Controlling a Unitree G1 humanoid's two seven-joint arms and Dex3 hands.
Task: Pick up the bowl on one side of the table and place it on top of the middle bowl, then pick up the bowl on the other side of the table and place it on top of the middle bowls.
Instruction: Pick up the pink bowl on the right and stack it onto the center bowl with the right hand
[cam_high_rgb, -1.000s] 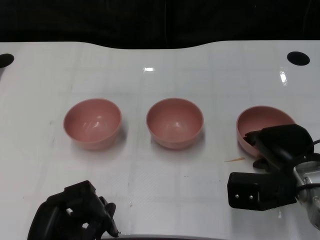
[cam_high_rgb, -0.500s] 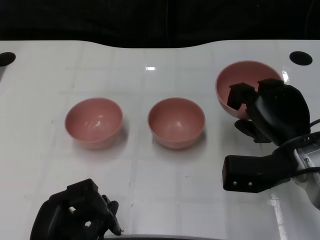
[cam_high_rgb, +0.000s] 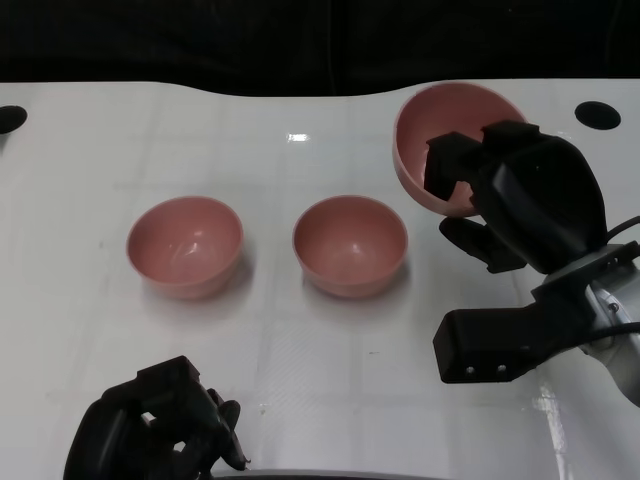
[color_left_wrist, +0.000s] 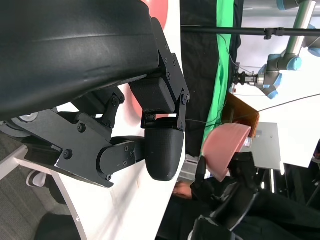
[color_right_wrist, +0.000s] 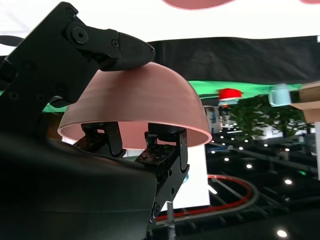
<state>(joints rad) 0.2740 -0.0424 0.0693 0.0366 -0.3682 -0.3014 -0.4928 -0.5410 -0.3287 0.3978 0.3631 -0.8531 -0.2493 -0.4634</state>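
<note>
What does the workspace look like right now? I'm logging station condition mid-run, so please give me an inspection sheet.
Surface: white table, with dark round holes at the far corners.
Job's things: three pink bowls. The right bowl is lifted and tilted in the right hand; the middle bowl and left bowl stand upright and apart on the table.
Clutter: nothing seen.
Hands: the right hand grips the right bowl at its rim, fingers inside and outside. The left hand is low at the near edge and holds nothing; finger state unclear.
Cables: a thin cable by the right forearm.
Surroundings: dark backdrop beyond the table; wrist views show green cloth and another robot arm.
</note>
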